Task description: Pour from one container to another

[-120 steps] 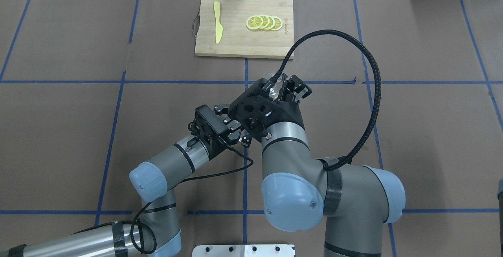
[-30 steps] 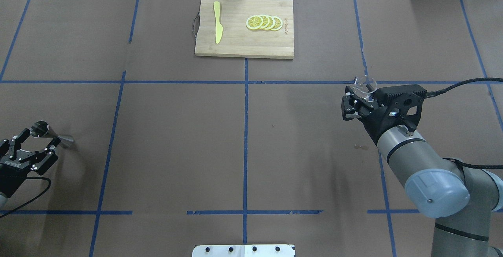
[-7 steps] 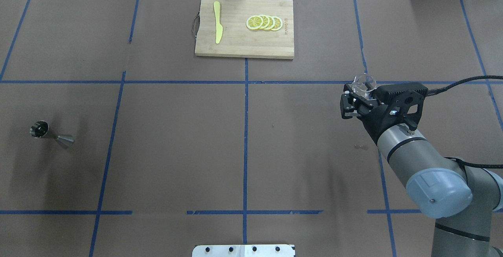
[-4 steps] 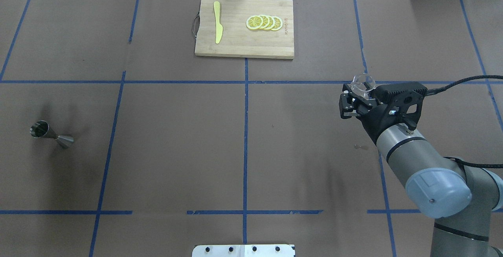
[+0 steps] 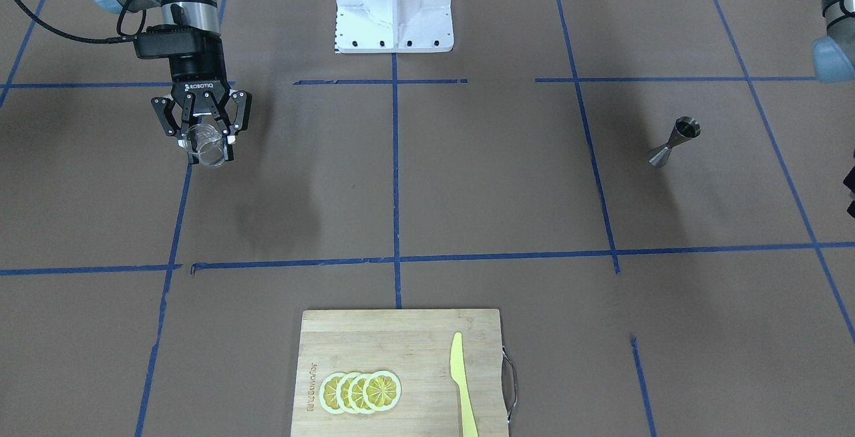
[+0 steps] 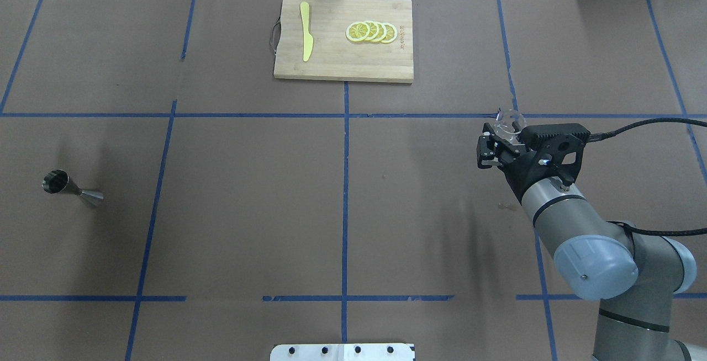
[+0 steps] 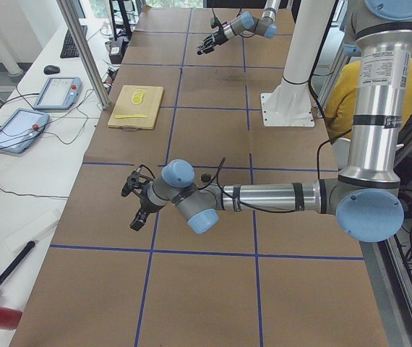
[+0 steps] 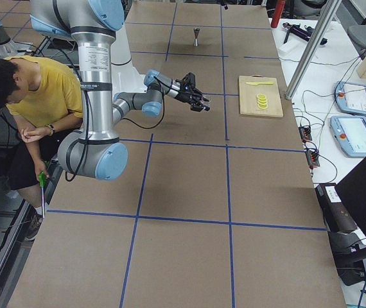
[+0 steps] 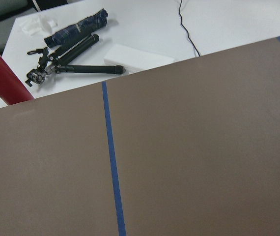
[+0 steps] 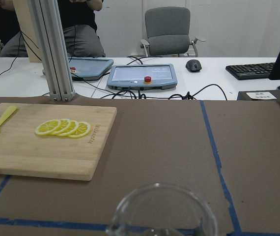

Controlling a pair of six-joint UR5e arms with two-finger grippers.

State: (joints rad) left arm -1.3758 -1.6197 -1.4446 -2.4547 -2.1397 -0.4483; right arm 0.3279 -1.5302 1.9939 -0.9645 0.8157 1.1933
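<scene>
since a second ago the right arm's elbow has edged slightly inward in the overhead view, while the right gripper [image 6: 500, 143] has hardly shifted. the left arm, which was beside the jigger [image 6: 72, 189] some seconds before, is gone from that view.

the right gripper's fingers pinch the glass cup [image 5: 207, 146] from both sides, and the cup is upright with its mouth up. it is low over the table [image 6: 248, 212] on the robot's right side; i cannot tell if its base touches already. the jigger stands alone on the robot's left side, well apart from the cup.

the left gripper [image 7: 132, 204] shows only in the side view, with its jaws wide open.

i judge the pouring is finished and the step now is putting the cup down. the next move calls for a straight, slow descent and releasing only when the base rests flat, because thin glass can slip or tip.
</scene>
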